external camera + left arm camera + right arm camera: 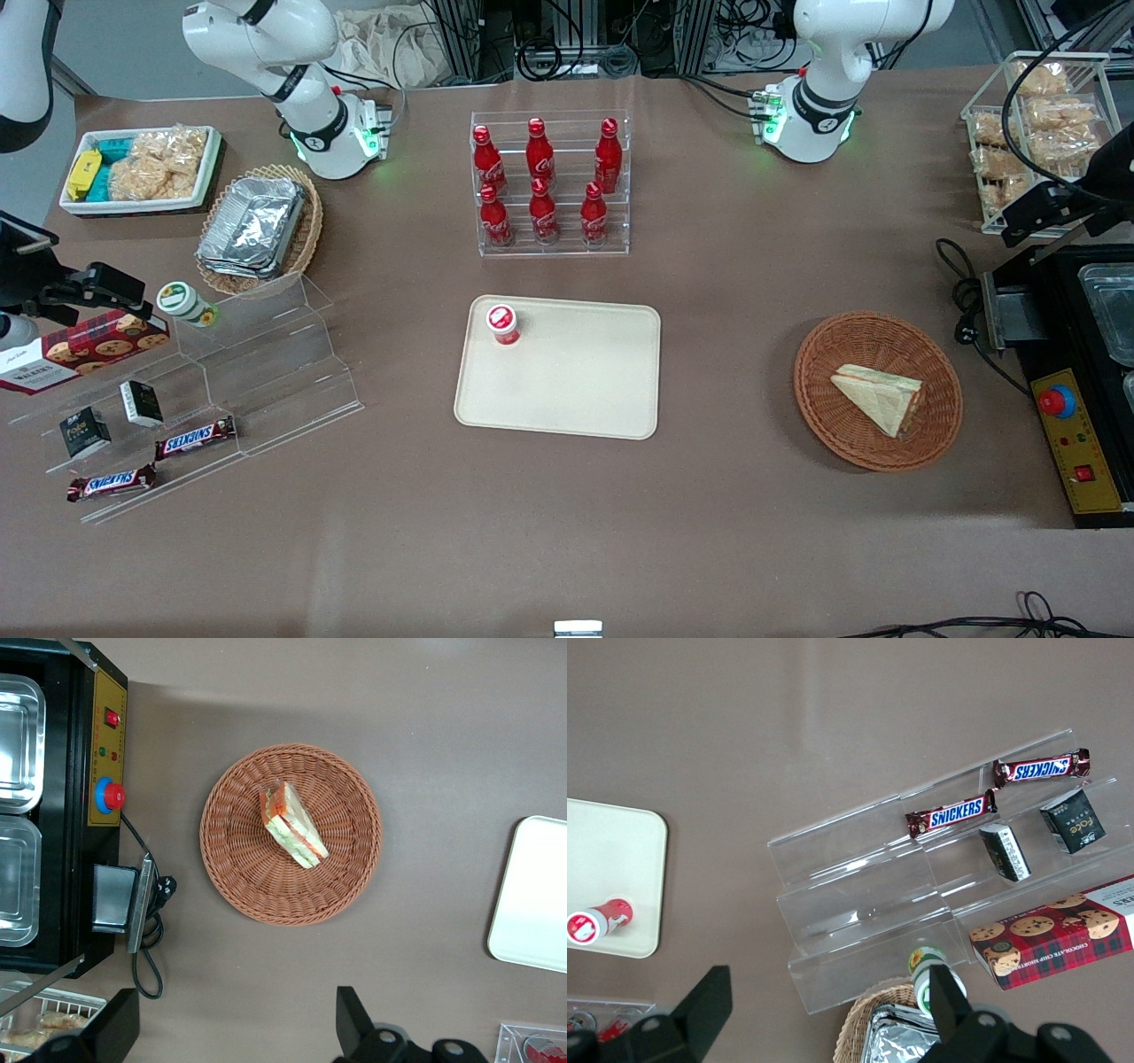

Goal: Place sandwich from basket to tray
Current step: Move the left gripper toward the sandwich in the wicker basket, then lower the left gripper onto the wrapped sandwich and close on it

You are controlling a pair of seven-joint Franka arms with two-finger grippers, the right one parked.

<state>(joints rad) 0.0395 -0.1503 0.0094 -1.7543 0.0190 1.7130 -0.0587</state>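
Sandwich [879, 396] in basket [819, 400] — apex toward tray [576, 390]; pincer [235, 1028] spread wide above

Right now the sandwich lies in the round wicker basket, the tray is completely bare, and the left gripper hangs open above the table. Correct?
Not quite: the tray is not bare; the front view shows a red-capped bottle on one corner. The sandwich does lie in the basket, and the gripper hangs open above the table.

Six cola bottles [542, 182], two Snickers bars [195, 437], one sandwich [879, 398], one tray [567, 390]
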